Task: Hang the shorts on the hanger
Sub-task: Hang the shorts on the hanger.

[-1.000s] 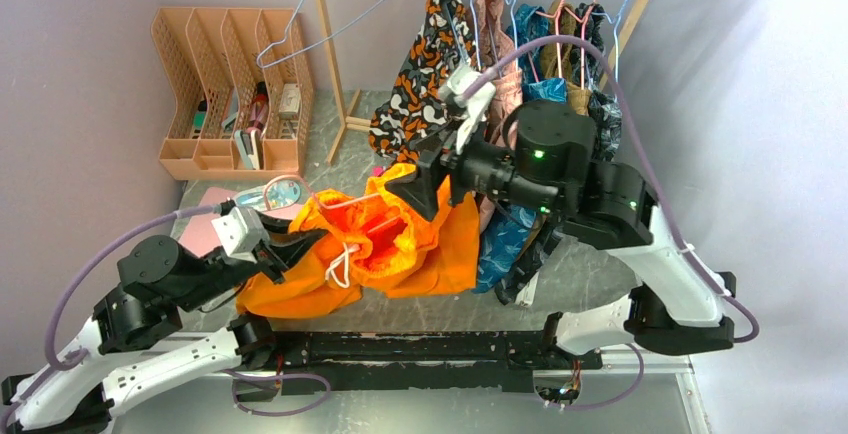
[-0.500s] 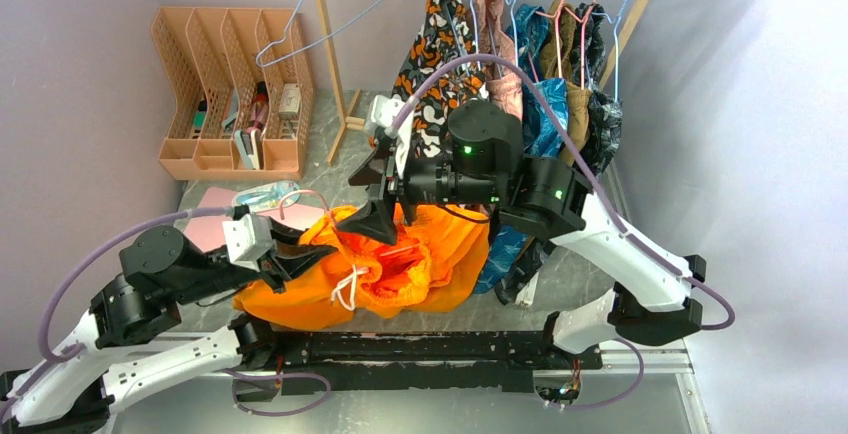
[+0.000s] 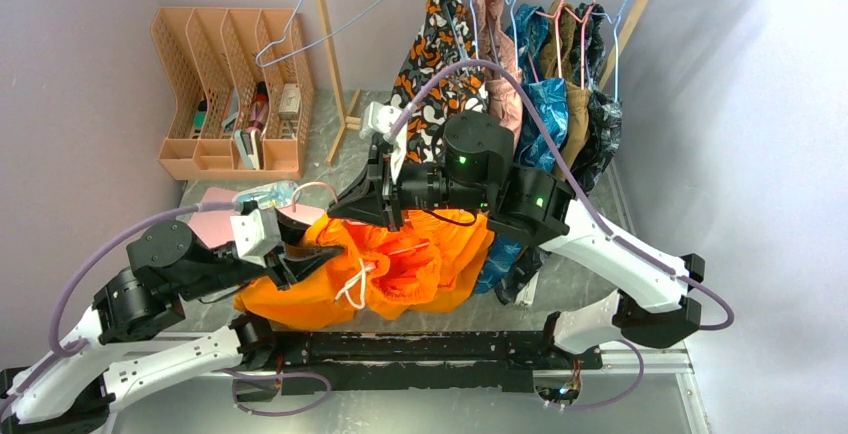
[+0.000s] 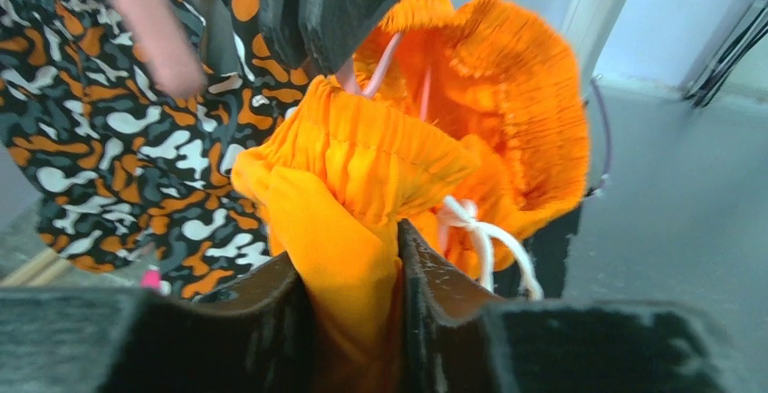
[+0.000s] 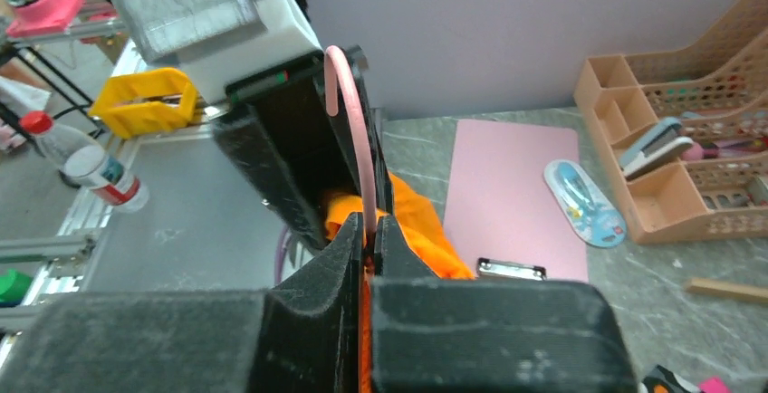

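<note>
Shorts (image 3: 420, 269) hung bunched between both arms over the table (image 3: 325, 159); soft, light, likely to sag, so the gathered waistband (image 3: 385, 239) was judged the best hold.

Left wrist: left gripper (image 4: 355, 271) was opening around a waistband fold, fabric filling the jaws.

Right wrist: right gripper (image 5: 369, 230) was pinched tight on the hanger (image 5: 351, 130) wire, orange cloth just below.

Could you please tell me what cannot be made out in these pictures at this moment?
- Right wrist view: the right gripper hides the lower wire of the hanger behind its own fingers.
- Top view: most of the hanger is hidden inside the shorts and under the right gripper; only a pink loop and a piece of the bar show.
- Left wrist view: the shorts' legs are cut off behind the left gripper.
</note>
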You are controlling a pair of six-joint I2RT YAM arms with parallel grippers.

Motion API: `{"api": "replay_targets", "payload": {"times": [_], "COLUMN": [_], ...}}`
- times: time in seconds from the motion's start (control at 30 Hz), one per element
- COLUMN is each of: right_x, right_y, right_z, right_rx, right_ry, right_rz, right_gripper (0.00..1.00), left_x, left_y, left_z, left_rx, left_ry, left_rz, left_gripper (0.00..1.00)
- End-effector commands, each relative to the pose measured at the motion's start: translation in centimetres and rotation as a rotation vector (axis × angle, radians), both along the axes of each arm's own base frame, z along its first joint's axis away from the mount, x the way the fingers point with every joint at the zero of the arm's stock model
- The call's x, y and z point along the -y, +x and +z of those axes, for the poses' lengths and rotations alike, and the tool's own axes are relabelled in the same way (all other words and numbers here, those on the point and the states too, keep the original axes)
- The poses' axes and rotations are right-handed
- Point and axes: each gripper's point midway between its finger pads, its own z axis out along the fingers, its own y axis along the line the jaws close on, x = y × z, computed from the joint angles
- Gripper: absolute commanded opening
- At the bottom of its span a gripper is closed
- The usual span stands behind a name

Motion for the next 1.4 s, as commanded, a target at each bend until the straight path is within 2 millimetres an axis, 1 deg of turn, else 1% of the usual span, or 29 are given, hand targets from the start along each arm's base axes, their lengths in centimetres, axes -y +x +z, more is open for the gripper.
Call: {"api": "replay_targets", "payload": {"times": [0.0,0.07,0.1,0.17,0.23,0.33,0.47,0.6,0.7,0.8,0.9,0.93,1.03,1.13,1.23,1.37], "right_x": [1.8,2.6,3.0,3.6,4.2,4.9,5.7,6.3,6.7,7.0,7.1,7.2,7.5,7.8,8.1,8.6], "right_y": [1.4,1.8,2.0,2.4,2.7,3.2,3.4,3.6,3.8,4.1,4.4,4.5,5.4,6.5,7.5,8.2], "right_z": [2.5,2.9,3.1,3.0,3.0,2.9,3.0,2.9,2.9,2.8,2.6,2.5,2.4,2.3,2.1,2.1], "right_rx": [0.044,0.052,0.053,0.051,0.05,0.055,0.06,0.049,0.037,0.027,0.019,0.016,-0.002,-0.026,-0.045,-0.049], "right_ry": [0.118,0.155,0.169,0.185,0.199,0.205,0.21,0.221,0.236,0.246,0.246,0.247,0.259,0.28,0.294,0.302], "right_rz": [-0.111,-0.154,-0.171,-0.209,-0.241,-0.283,-0.31,-0.333,-0.358,-0.38,-0.398,-0.407,-0.463,-0.534,-0.591,-0.638], "right_gripper": [0.0,0.0,0.0,0.0,0.0,0.0,0.0,0.0,0.0,0.0,0.0,0.0,0.0,0.0,0.0,0.0], "left_x": [-1.6,-2.5,-2.9,-3.6,-4.2,-5.2,-6.2,-7.0,-6.7,-6.0,-5.4,-5.2,-5.3,-6.5,-8.0,-9.1], "left_y": [0.2,0.2,0.1,0.0,0.0,0.4,1.3,2.3,2.7,2.8,3.2,3.2,3.3,4.2,4.8,5.0], "left_z": [2.3,2.2,2.1,2.0,1.9,1.3,0.8,1.2,0.8,-0.2,-1.3,-1.5,-2.0,-2.7,-3.3,-3.3], "left_rx": [0.011,-0.005,-0.01,-0.018,-0.028,-0.05,-0.071,-0.071,-0.085,-0.128,-0.181,-0.203,-0.267,-0.316,-0.339,-0.375], "left_ry": [-0.059,-0.065,-0.072,-0.091,-0.109,-0.116,-0.106,-0.136,-0.139,-0.109,-0.076,-0.076,-0.062,-0.074,-0.108,-0.173], "left_rz": [0.059,0.088,0.099,0.117,0.134,0.186,0.266,0.332,0.351,0.346,0.362,0.361,0.39,0.488,0.578,0.625], "left_gripper": [0.4,0.45,0.5,0.56,0.59,0.6,0.6,0.6,0.58,0.54,0.53,0.53,0.62,0.69,0.74,0.75]}}
